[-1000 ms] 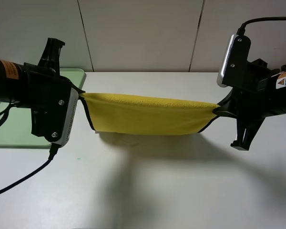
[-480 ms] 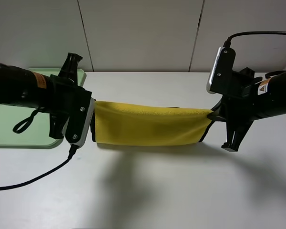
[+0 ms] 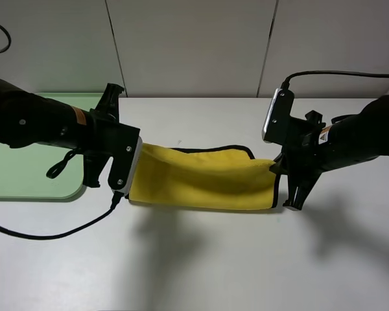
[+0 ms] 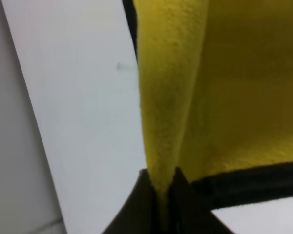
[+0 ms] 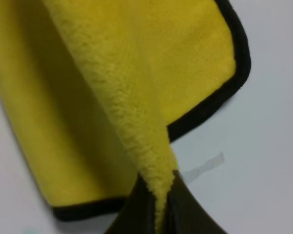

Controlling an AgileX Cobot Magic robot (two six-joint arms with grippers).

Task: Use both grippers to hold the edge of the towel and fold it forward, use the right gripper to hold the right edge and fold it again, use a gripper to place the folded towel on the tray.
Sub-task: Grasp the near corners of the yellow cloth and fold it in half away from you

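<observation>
White table (image 3: 214,272) runs under a pale panelled wall (image 3: 194,45), with the tray (image 3: 26,188) at the far left. The left arm (image 3: 32,120) reaches in low and nearly level from the left. The left gripper (image 3: 133,172) is clenched on the left end of the towel (image 3: 201,178), and its wrist view shows yellow plush pinched between dark fingers (image 4: 136,209). The right arm (image 3: 369,133) comes in low from the right, and the right gripper (image 3: 274,167) pinches the right end likewise. The towel hangs doubled over mid-table between them, long axis left to right, only its lower parts resting on the table. Its black edge (image 3: 214,149) shows along the far side and curves round the right end.
</observation>
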